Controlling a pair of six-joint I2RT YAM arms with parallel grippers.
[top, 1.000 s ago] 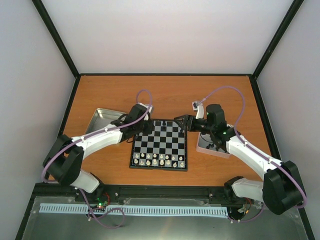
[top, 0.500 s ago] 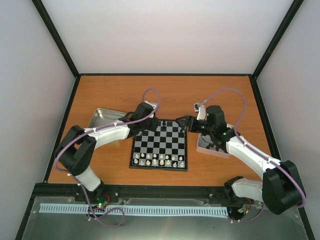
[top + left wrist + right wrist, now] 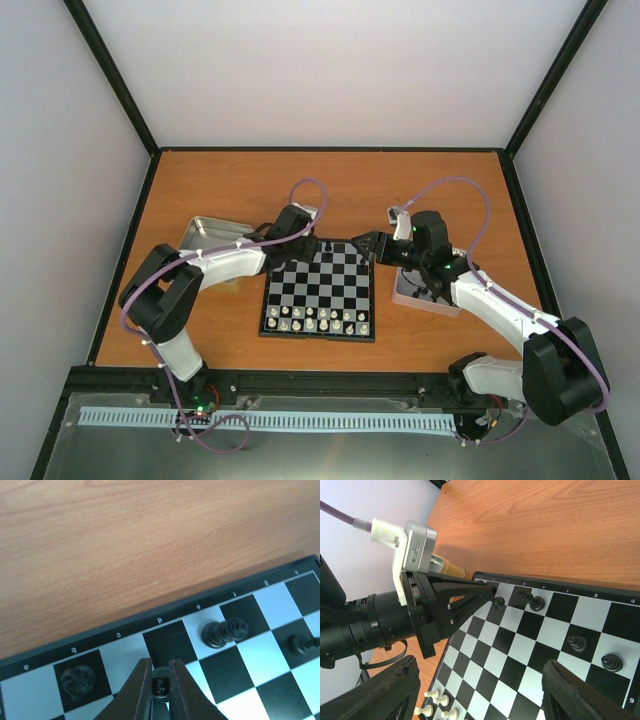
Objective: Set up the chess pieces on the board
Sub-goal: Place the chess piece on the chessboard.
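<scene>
Since the left claw (image 3: 160,664) has its fingers pressed almost together on a small black piece (image 3: 160,685), the step in hand looks like seating one more black chessman on the chessboard (image 3: 330,285). The board lies about midway across the tabletop (image 3: 330,180), somewhat closer to the near edge than to the far one. The held piece sits right between the fingertips, just inside the board's far border and toward its far-left corner. I cannot tell which square it is over, or whether its base already touches. Other black pieces stand close by along that far side: a single tall piece to one side, and a single dark piece (image 3: 77,680) on a black square to the other. The white pieces (image 3: 315,320) fill the two rows at the board's near side, so roughly half the setup appears done. The right claw (image 3: 481,662) is spread wide with nothing in it, poised over the board's far-right part, well apart from the held piece. The next move probably calls for lowering the piece until it stands flat in the middle of its square. The fingers should then part only slightly and lift straight up, so neither the piece nor the neighbouring tall piece gets knocked over.
</scene>
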